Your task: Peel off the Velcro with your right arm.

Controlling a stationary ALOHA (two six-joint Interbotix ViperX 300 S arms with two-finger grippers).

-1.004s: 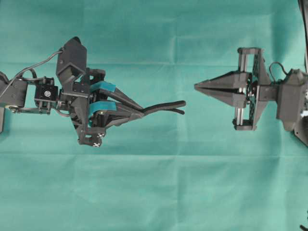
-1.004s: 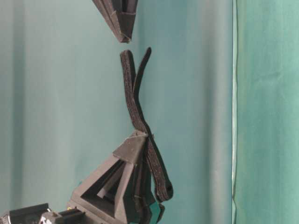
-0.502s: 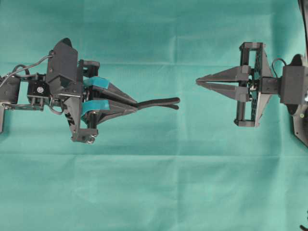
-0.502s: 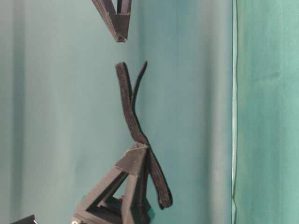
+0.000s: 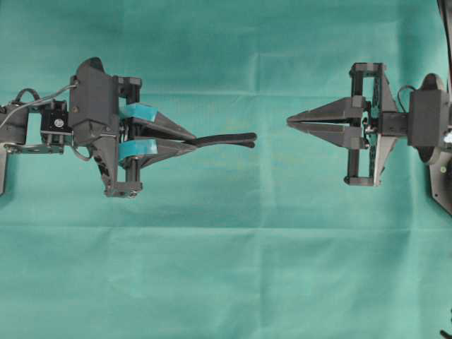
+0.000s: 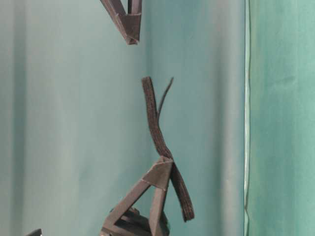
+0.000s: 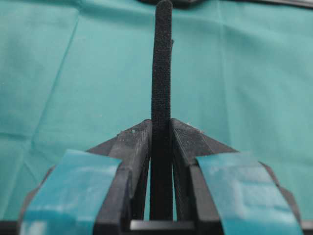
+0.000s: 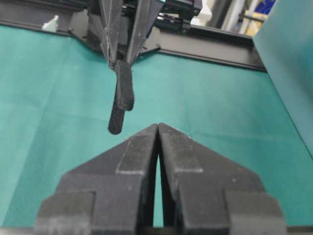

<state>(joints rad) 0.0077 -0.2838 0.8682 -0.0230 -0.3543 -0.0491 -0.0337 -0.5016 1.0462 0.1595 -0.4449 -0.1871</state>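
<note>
Overhead: left gripper (image 5: 189, 140), teal tape on its fingers, is clamped narrow on the Velcro (image 5: 224, 139). The strip juts from the fingertips toward the right gripper (image 5: 291, 123), which has plain black fingers pressed together and holds nothing. A clear gap of cloth lies between the strip's free end and the right gripper's tips.

Table-level view adds what overhead hides: beyond the left gripper (image 6: 165, 164) the Velcro (image 6: 153, 118) forks into two layers, a thick one and a thin one, parted at the free end. Its other end hangs past the fingertips on the near side.

Left wrist view: strip (image 7: 161, 73) seen face-on, pinched between the two taped fingers (image 7: 132, 147).

Right wrist view: rounded strip end (image 8: 121, 105) faces the closed fingertips (image 8: 157, 128).

Surface: teal cloth (image 5: 226, 268), faintly creased. A black rail (image 8: 210, 46) runs behind the left arm.
</note>
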